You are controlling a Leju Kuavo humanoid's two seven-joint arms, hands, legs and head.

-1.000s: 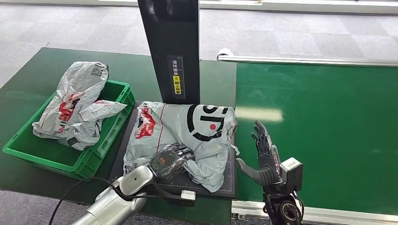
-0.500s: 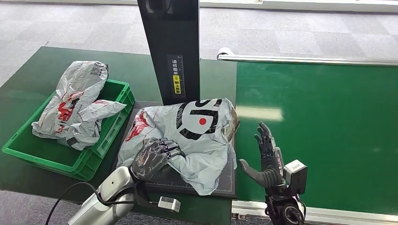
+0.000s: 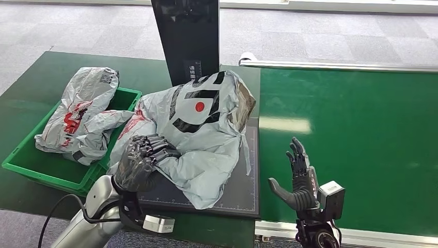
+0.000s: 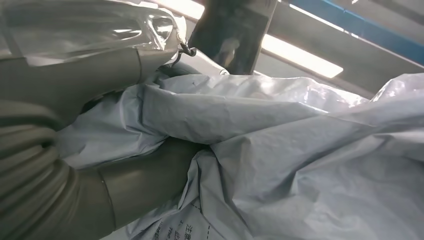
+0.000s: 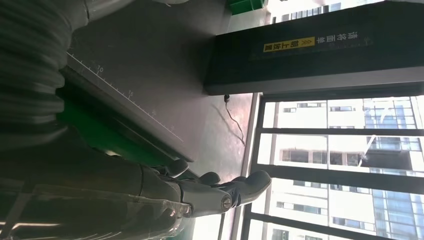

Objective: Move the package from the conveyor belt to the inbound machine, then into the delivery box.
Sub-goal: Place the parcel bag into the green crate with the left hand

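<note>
A grey plastic package with a black logo and a red dot hangs lifted over the dark scanning plate of the inbound machine. My left hand grips its near left edge; in the left wrist view the crumpled grey package is bunched between the thumb and fingers. My right hand stands open and upright over the green conveyor belt, just right of the plate, holding nothing. The green delivery box sits at the left with two similar packages in it.
The machine's black upright column rises right behind the lifted package. A metal rail borders the belt's far side. The right wrist view looks along the plate's edge toward the column and windows.
My left hand has lifted the package off the plate and carried it left and up toward the box. The right hand has drawn back slightly toward me.
</note>
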